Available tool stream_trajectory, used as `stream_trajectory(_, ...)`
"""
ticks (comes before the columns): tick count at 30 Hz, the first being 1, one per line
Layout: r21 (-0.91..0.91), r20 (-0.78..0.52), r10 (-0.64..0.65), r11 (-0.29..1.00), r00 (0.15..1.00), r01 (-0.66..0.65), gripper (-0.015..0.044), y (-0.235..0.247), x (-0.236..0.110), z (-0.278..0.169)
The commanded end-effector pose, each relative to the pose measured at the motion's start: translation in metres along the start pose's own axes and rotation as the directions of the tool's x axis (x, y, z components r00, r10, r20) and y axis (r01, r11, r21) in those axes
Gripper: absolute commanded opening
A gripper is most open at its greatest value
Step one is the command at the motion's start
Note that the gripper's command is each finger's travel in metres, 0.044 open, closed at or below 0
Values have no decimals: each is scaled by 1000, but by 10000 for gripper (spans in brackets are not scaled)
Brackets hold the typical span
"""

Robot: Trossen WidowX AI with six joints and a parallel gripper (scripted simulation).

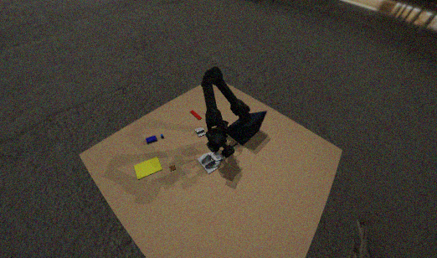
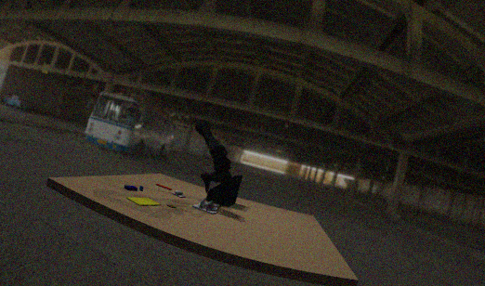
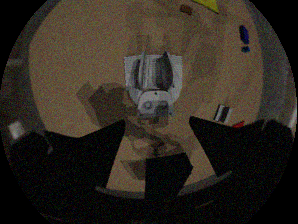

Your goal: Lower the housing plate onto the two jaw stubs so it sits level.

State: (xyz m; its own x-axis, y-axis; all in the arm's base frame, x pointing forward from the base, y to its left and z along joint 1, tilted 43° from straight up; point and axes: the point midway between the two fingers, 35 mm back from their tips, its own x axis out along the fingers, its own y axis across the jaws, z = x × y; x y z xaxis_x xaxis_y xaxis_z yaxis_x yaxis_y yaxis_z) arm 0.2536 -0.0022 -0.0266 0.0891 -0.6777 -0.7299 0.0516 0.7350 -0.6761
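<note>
From the top view, you're seeing the arm (image 1: 210,98) (image 2: 216,153) bending down over the wooden table (image 1: 258,201) (image 2: 268,232) (image 3: 60,60), its gripper (image 1: 223,152) (image 2: 211,194) (image 3: 157,121) hanging near the pale base (image 1: 205,166) (image 2: 199,206) (image 3: 177,62). The arm is partly covering your work there, so you cannot tell the finger gap from this side. A yellow plate (image 1: 147,167) (image 2: 143,201) (image 3: 210,4) is lying well apart from the base, with a small brown block (image 1: 172,167) (image 2: 171,206) (image 3: 186,9) sitting between them.

In the exterior view, your gripper is showing as a dark shape by the base, too dim for you to read the plate's fit. A blue block (image 1: 151,139) (image 2: 131,188) (image 3: 244,34) and a red bar (image 1: 195,115) (image 2: 163,187) (image 3: 239,124) are lying farther off on the table.

Through the wrist view, you're looking between fingers that are standing wide apart, gripping nothing. The grey housing plate (image 3: 155,99) is resting free of them, over the near end of the two dark jaws on the base. You cannot tell whether it is sitting fully level or closed.
</note>
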Motion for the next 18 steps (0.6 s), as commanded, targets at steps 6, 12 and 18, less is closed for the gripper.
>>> stream_trajectory(6,1,-6,4,1000,1000,-4,440,-7,-56,-47)
stream_trajectory(12,1,-6,4,1000,1000,-4,440,-7,-56,-47)
stream_trajectory(18,1,-6,4,1000,1000,-4,440,-7,-56,-47)
